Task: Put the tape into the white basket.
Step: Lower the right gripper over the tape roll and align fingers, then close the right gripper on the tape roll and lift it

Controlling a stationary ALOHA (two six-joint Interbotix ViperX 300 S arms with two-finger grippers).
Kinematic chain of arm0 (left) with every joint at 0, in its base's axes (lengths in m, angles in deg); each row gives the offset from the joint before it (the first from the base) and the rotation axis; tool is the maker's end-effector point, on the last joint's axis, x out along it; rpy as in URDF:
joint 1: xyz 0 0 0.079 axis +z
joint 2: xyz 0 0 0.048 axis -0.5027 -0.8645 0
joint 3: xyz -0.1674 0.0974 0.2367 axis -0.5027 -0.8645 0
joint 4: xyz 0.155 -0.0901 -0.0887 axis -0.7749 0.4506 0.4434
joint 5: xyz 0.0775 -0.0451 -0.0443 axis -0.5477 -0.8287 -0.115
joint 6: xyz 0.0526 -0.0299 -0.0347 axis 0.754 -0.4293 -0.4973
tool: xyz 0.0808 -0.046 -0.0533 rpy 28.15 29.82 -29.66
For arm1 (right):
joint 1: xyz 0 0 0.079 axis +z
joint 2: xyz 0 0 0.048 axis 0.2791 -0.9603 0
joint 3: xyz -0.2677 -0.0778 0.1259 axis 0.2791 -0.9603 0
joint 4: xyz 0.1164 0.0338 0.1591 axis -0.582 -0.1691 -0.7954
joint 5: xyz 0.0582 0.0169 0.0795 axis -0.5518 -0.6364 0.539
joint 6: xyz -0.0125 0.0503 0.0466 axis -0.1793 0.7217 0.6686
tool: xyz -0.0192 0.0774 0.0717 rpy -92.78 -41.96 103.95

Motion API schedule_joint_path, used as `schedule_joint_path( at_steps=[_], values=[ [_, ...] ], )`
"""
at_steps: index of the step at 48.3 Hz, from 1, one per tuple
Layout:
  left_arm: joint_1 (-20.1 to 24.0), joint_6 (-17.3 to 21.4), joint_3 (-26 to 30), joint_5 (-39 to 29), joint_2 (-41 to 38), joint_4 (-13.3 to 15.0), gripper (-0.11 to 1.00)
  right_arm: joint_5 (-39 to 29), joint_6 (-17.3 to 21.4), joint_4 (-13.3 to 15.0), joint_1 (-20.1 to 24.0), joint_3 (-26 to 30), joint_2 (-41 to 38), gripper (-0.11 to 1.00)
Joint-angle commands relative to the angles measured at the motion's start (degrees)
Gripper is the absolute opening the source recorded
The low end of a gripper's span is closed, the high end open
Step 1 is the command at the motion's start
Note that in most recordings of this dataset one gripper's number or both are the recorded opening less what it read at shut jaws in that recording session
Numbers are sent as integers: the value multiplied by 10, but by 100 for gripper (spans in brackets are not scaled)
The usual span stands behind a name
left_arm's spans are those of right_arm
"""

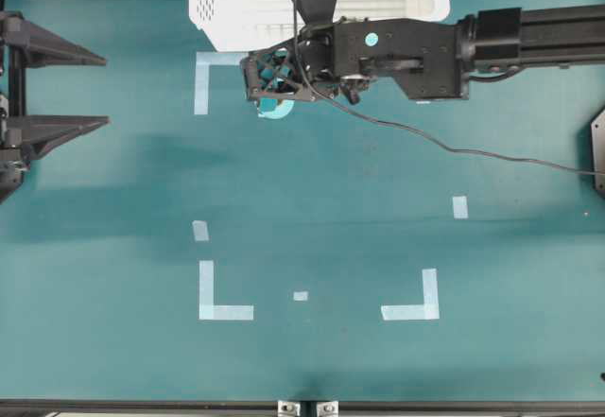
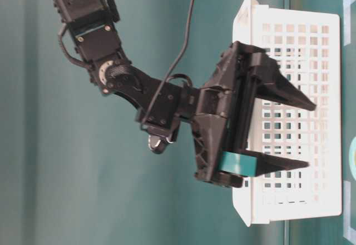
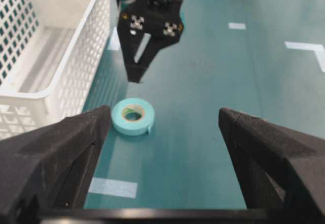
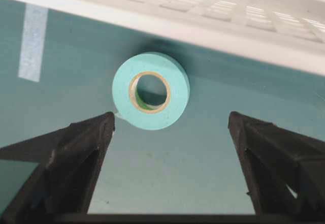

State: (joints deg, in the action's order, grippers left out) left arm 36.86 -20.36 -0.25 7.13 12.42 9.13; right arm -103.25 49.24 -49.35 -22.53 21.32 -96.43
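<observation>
The tape (image 4: 151, 90) is a small mint roll lying flat on the green surface, close beside the long wall of the white basket (image 4: 213, 28). My right gripper (image 4: 171, 118) hangs just above it, open, with its fingers wider than the roll and nothing between them. From overhead, the right gripper (image 1: 269, 86) covers most of the tape (image 1: 275, 108) in front of the basket (image 1: 227, 6). My left gripper (image 3: 163, 115) is open and empty, far off at the left edge (image 1: 57, 91), looking at the tape (image 3: 133, 116).
Pale-blue L-shaped corner marks (image 1: 202, 81) (image 1: 223, 302) (image 1: 416, 302) and short strips (image 1: 459, 206) are stuck flat on the surface. The right arm (image 1: 529, 34) stretches in from the right edge, its cable (image 1: 473, 152) trailing over the table.
</observation>
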Motion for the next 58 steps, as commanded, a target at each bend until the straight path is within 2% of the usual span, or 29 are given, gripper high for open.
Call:
schedule_joint_path(
  at_steps=[1, 12, 42, 58],
  values=[
    [4, 1, 4, 3, -2, 0, 76, 4, 5, 2, -1, 23, 4, 99],
    [4, 1, -1, 3, -3, 0, 76, 0, 5, 3, -1, 46, -18, 99],
    [4, 1, -1, 0, -1, 0, 76, 17, 7, 2, -3, 47, -47, 99],
    [4, 0, -5, -18, 35, 0, 76, 25, 7, 1, -3, 47, -56, 99]
  ],
)
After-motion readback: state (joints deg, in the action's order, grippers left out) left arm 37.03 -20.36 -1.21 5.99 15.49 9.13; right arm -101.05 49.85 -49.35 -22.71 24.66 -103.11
